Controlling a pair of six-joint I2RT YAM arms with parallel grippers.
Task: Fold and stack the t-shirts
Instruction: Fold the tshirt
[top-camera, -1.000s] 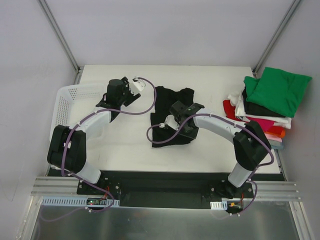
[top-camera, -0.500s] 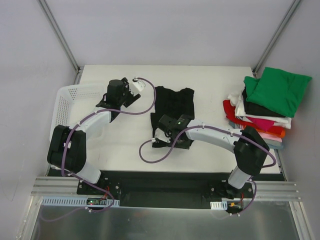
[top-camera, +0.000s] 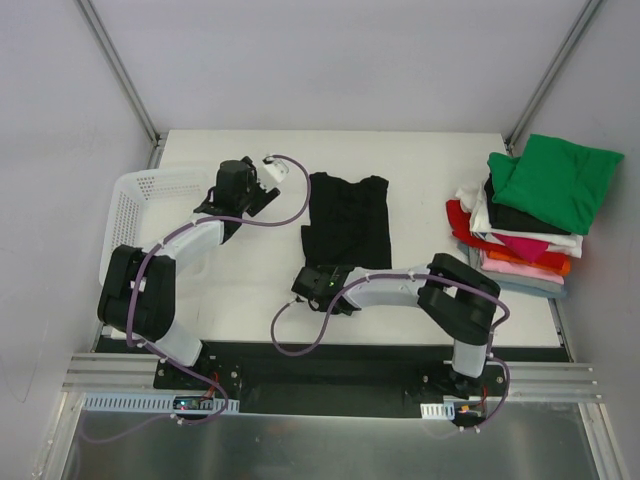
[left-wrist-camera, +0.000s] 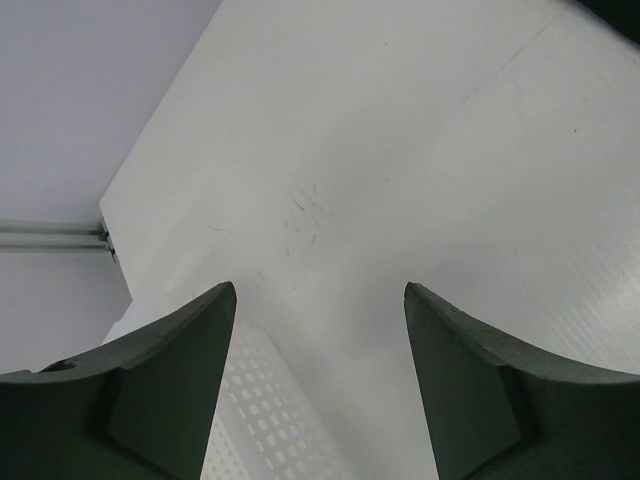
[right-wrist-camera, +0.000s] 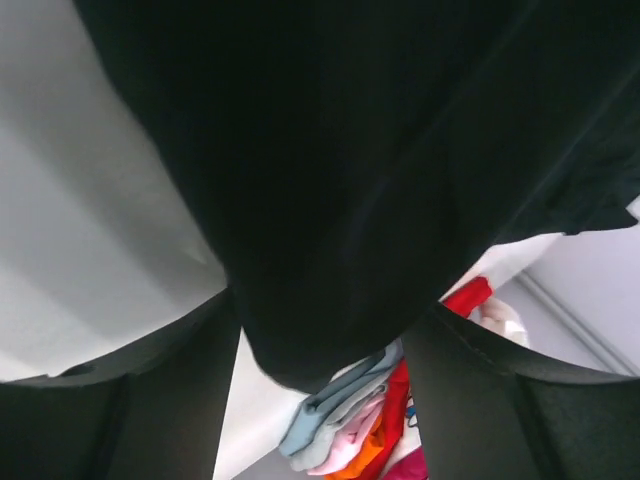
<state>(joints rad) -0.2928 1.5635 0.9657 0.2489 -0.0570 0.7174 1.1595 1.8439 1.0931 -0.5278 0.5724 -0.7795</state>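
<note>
Right end effector (right-wrist-camera: 320, 310) jaws spread, gripping nothing, at near hem of black cloth t-shirt (top-camera: 347, 215), folded narrow mid white worktop (top-camera: 430, 165) | left end effector (left-wrist-camera: 320, 300) wide, empty, by white plastic mesh basket (top-camera: 135, 200) | step: folding | next, likely: regrasp hem, fold across, move to stack of folded coloured t-shirts (top-camera: 530, 215)

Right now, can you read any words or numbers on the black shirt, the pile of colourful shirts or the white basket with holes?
No text can be read anywhere.
On the black cloth t-shirt: no print or label shows.
On the stack of folded t-shirts: plain colours, no writing visible.
On the white plastic mesh basket: no label.
On the small boards at the arm bases: too small to read.
</note>
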